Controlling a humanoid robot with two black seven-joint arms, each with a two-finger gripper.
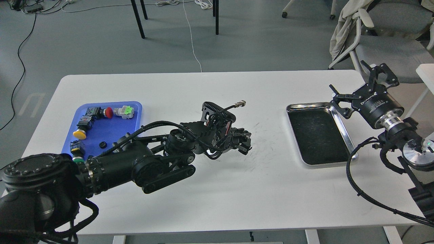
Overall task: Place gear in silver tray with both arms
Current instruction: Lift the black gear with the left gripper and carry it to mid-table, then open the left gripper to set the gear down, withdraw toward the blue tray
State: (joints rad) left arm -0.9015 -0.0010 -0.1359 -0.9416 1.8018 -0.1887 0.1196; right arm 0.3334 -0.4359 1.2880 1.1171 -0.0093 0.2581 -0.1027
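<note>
The gear [102, 145], a small black toothed ring, lies on the floor of the blue tray [115, 130] at the left. The silver tray [310, 105], with a shiny rim and a black floor, sits at the right and holds nothing. My left arm reaches across the middle of the table. Its gripper [245, 144] hangs low over the bare tabletop, well left of the silver tray; its dark fingers cannot be told apart. My right gripper [356, 83] is open and empty, just beyond the silver tray's far right corner.
The blue tray also holds several push buttons: red [108, 112], yellow [79, 134], a green-and-white part [124, 111]. My left arm covers the tray's front right part. A chair [390, 37] stands behind the table's right end.
</note>
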